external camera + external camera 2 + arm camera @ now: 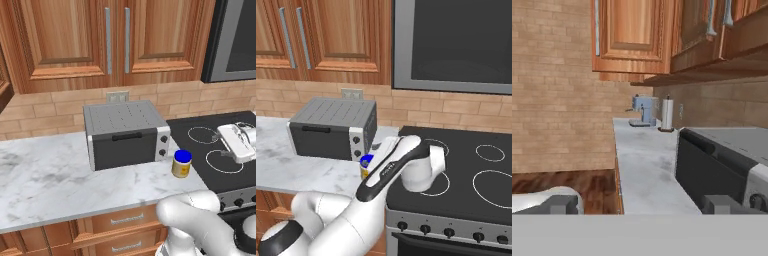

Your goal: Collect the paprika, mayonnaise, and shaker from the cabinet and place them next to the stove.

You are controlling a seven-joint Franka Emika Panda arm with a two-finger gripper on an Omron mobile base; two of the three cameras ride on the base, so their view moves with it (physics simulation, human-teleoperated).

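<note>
While the gripper hung over the stove, jaws spread wide and holding nothing, the mayonnaise stood upright on the counter edge just beside the stove's left side, left of the hand.

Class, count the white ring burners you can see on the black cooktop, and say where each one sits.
4 on the stove: back left, largely behind the arm; back right; front left, partly covered by the arm; front right.

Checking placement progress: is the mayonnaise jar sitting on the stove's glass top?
No, the mayonnaise stands on the marble counter just left of the stove.
</note>
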